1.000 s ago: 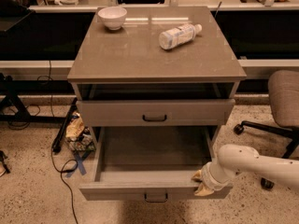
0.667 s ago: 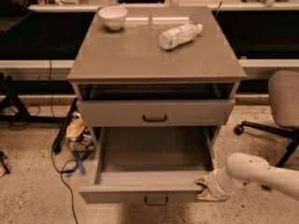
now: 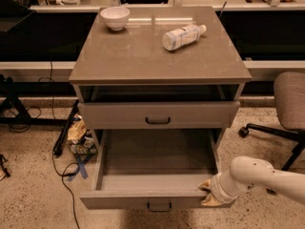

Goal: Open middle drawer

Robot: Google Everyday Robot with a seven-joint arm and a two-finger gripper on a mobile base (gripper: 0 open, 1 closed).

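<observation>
Middle drawer (image 3: 119, 200) is pulled far out of the cabinet (image 3: 143, 56) toward 6 o'clock. Its mouth faces up and the plain grey box inside is in view. The long axis of its front runs 9 to 3 o'clock, and the pull direction runs 12 to 6. Its black bar handle (image 3: 159, 206) sits centred on the front, low in the frame and close to the bottom edge.

The gripper (image 3: 208, 194) is at the drawer's front right corner, about 4 o'clock from the drawer's middle, and lies against the top edge of the front. It is not clenched on that edge but opening; the fingers are in view. The white arm (image 3: 259, 175) comes in from 3 o'clock and is cut off at the right border.

Upper drawer (image 3: 190, 114) sits at 12 o'clock from the open one, with a dark gap above its front. It has its own handle (image 3: 157, 121).

- **Count:** two drawer fronts and two handles are visible. Anything below the open drawer is hidden by it.
- **On the cabinet top:** one white bowl (image 3: 115, 17) at 11 o'clock. One bottle (image 3: 183, 36) lies on its side at 1 o'clock, cap toward the upper right.
- **Off the cabinet:** one office chair (image 3: 289, 101) at 3 o'clock, partly cut off. One cable (image 3: 64, 175) is on the floor at 8 o'clock. Some clutter (image 3: 81, 136) lies beside the cabinet, hard to make out.
</observation>
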